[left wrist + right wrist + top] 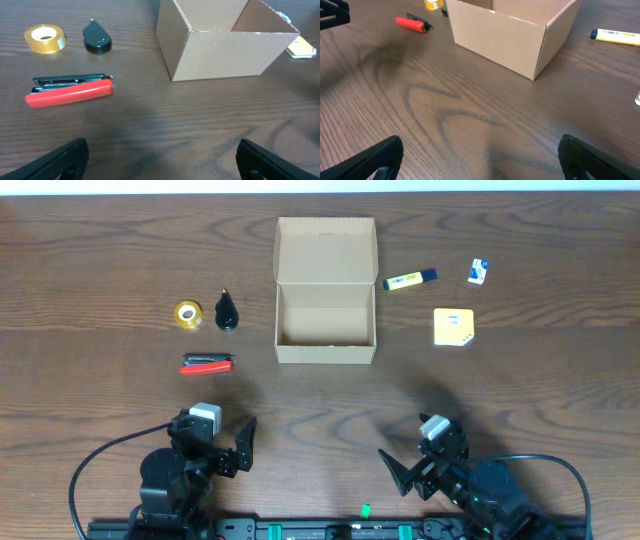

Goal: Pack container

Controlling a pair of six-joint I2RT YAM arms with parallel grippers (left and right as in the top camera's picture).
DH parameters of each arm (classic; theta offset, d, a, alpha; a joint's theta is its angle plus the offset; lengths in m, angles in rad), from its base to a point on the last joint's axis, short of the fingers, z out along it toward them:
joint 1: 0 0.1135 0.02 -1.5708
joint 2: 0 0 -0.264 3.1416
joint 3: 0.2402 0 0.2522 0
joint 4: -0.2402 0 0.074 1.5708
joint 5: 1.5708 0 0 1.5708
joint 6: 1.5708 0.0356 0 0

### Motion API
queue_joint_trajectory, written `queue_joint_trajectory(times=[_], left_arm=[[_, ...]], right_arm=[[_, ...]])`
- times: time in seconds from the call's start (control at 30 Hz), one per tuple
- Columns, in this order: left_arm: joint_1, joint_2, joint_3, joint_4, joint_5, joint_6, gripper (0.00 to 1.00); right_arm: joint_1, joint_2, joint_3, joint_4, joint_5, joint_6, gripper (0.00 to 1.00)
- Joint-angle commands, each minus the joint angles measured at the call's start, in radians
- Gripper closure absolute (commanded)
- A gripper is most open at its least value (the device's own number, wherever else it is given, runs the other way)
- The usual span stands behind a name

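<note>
Container (325, 352) well beyond left gripper (162, 150), right gripper (480, 150)

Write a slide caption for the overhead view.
Empty tan cardboard box, lid open, on a dark wooden table, between a red stapler and a yellow highlighter.

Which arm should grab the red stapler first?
Left. The red stapler lies left of the container, directly ahead of the open left gripper; the right gripper sits across the table.
</note>
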Motion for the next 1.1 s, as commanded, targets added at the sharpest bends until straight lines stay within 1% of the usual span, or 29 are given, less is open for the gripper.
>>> queue_joint_trajectory(times=[0.0,0.6,0.7,0.73,0.8,0.83,0.9,0.97,1.0,1.07], left_arm=[[-0.004,-0.006,-0.012,-0.001,0.017,-0.006,0.05],[-0.004,-0.006,-0.012,-0.001,0.017,-0.006,0.05],[-0.004,-0.006,-0.012,-0.001,0.017,-0.006,0.05],[-0.004,-0.006,-0.012,-0.001,0.017,-0.006,0.05],[-0.004,-0.006,-0.012,-0.001,0.017,-0.006,0.05],[-0.004,-0.006,-0.012,-0.001,0.017,-0.006,0.05],[-0.004,-0.006,-0.012,-0.001,0.017,-0.006,0.05],[-0.004,-0.006,-0.012,-0.001,0.017,-0.006,0.05],[-0.004,-0.006,-0.012,-0.001,0.017,-0.006,0.05],[-0.004,-0.006,-0.012,-0.001,0.017,-0.006,0.05]], right_arm=[[0.01,-0.01,-0.005,0.0,0.003,0.013,0.01],[0.01,-0.01,-0.005,0.001,0.009,0.012,0.01],[0.01,-0.01,-0.005,0.029,0.022,0.02,0.01],[0.01,-0.01,-0.005,0.047,0.014,0.053,0.01],[0.01,-0.01,-0.005,0.081,0.014,0.167,0.01],[0.01,-0.01,-0.005,0.092,0.013,0.259,0.01],[0.01,-0.01,-0.005,0.091,-0.011,0.486,0.01],[0.01,-0.01,-0.005,0.08,-0.046,0.652,0.01],[0.01,-0.01,-0.005,0.078,-0.05,0.703,0.01],[0.009,-0.01,-0.005,0.08,-0.029,0.738,0.01]])
